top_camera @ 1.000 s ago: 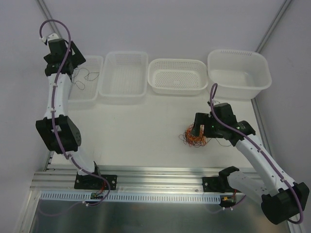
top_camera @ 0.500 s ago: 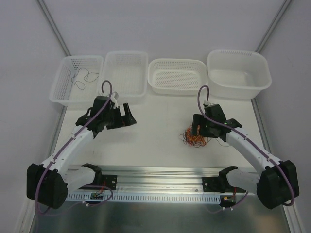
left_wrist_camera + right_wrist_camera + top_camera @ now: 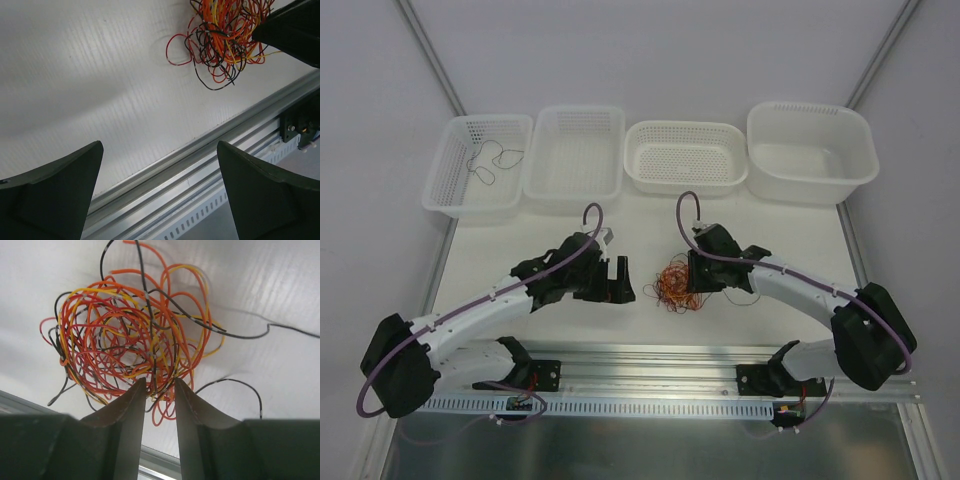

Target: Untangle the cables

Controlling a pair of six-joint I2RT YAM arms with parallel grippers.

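Observation:
The cables point(image 3: 672, 287) lie as one tangle of orange, yellow, red and dark wires on the white table between the two arms. My right gripper point(image 3: 693, 279) sits at the tangle's right edge. In the right wrist view its jaws point(image 3: 160, 382) have closed to a narrow gap with several strands of the cables point(image 3: 130, 335) caught between the tips. My left gripper point(image 3: 618, 281) hovers just left of the tangle, wide open point(image 3: 159, 145) and empty, with the cables point(image 3: 225, 40) ahead of it. One dark cable point(image 3: 490, 160) lies in the far-left basket.
Several white baskets line the table's far edge: point(image 3: 470, 212), point(image 3: 572, 205), point(image 3: 685, 188) and a deeper tub point(image 3: 810, 195). An aluminium rail point(image 3: 640, 355) runs along the near edge, close under the left gripper point(image 3: 200, 150). A loose dark strand point(image 3: 270, 327) trails right of the tangle.
The left arm swung down from the far-left basket to beside the tangle, staying open. The right gripper closed on the strands and moved left, with the tangle shifting left too.

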